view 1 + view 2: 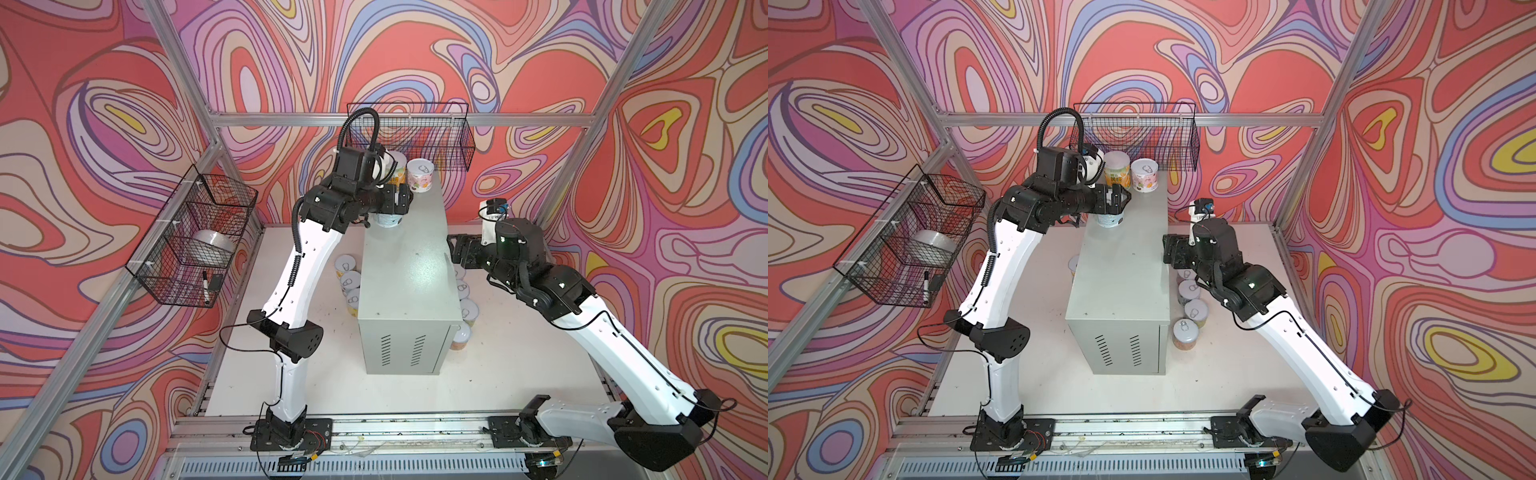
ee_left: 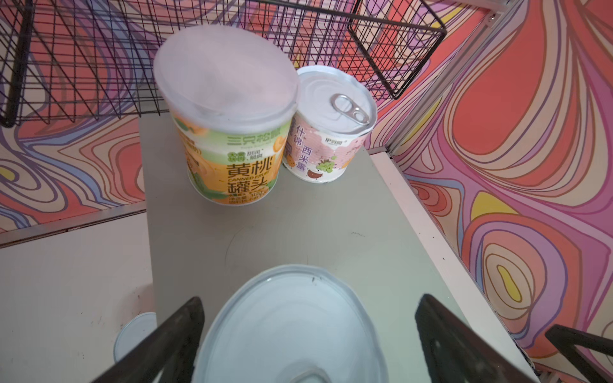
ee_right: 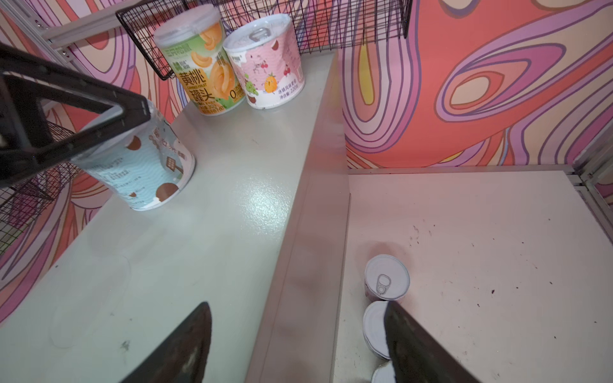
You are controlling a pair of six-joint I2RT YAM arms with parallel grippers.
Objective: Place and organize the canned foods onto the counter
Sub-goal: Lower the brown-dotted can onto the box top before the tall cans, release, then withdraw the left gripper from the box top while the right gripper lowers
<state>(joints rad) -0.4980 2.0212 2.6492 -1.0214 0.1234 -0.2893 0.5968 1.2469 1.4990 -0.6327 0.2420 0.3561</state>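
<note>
The counter (image 1: 409, 266) (image 1: 1121, 266) is a tall grey cabinet in mid-table. At its far end stand a yellow-green can (image 1: 1117, 170) (image 2: 229, 132) and a pink can (image 1: 420, 176) (image 2: 328, 146), side by side. Nearer along its left edge stands a pale blue can (image 1: 388, 220) (image 3: 146, 169). My left gripper (image 1: 401, 201) (image 2: 310, 298) is open over that can, a finger on either side with gaps. My right gripper (image 1: 453, 249) (image 3: 297, 304) hangs open and empty over the counter's right edge. More cans stand on the table: three to the left (image 1: 349, 278), several to the right (image 1: 1187, 307) (image 3: 386, 278).
A black wire basket (image 1: 411, 137) hangs on the back wall just behind the far cans. Another wire basket (image 1: 195, 232) on the left wall holds a white bowl and a marker (image 1: 205, 286). The white tabletop (image 1: 519, 365) surrounds the counter.
</note>
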